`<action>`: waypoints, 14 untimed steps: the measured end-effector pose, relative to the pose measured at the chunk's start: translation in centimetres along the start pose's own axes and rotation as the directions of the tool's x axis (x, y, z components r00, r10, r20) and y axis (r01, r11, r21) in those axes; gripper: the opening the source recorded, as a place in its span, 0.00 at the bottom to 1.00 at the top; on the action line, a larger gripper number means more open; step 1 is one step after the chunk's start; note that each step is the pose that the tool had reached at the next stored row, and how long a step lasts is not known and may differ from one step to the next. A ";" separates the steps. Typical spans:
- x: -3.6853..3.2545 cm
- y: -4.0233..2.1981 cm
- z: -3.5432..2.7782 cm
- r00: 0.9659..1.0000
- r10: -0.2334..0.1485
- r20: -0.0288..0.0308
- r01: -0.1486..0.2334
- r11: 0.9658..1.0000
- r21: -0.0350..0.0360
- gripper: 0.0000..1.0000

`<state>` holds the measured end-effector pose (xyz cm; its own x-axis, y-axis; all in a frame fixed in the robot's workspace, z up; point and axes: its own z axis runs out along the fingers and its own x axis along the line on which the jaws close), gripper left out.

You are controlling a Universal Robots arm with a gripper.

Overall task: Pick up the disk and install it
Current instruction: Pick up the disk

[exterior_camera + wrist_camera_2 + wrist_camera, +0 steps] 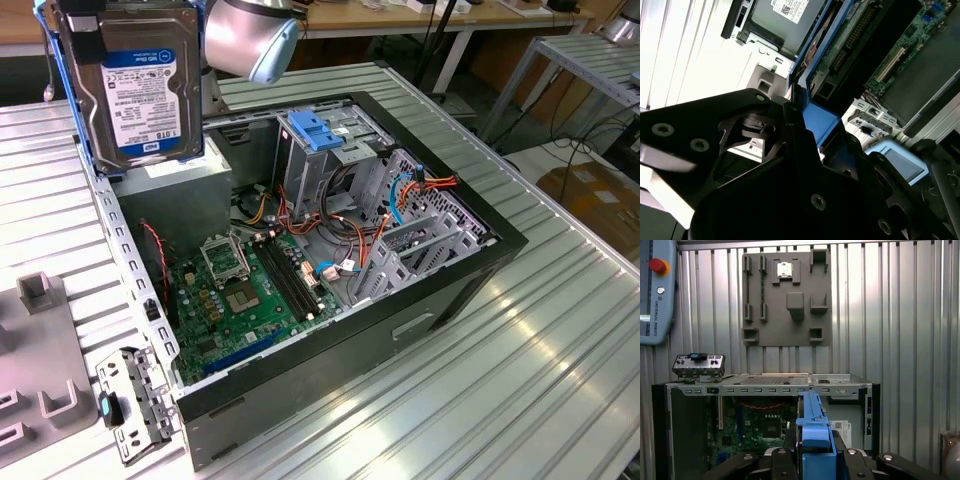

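One disk (135,95) — clamped on edge in the gripper (815,446) — hangs above the open computer case (340,370), its drive cage (318,140) off toward the exterior view's right.

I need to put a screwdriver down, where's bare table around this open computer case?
Bare ribbed table runs along the computer case at the exterior view's right. The exterior view's left is crowded: grey fixture plate, loose bracket. The gripper holds the disk above that side.
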<state>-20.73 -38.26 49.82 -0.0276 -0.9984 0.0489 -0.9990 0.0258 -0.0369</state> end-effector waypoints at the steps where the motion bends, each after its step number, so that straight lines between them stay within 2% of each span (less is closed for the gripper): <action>1: 0.04 -0.11 0.01 1.000 0.000 0.000 0.000 1.000 0.000 0.37; 8: 0.42 -1.14 0.06 1.000 0.002 0.000 -0.002 1.000 0.000 0.37; 14: 0.89 -2.64 0.14 1.000 0.005 0.000 -0.005 1.000 0.000 0.37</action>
<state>-18.11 -39.22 49.82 -0.0326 -0.9983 0.0489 -0.9988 0.0308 -0.0369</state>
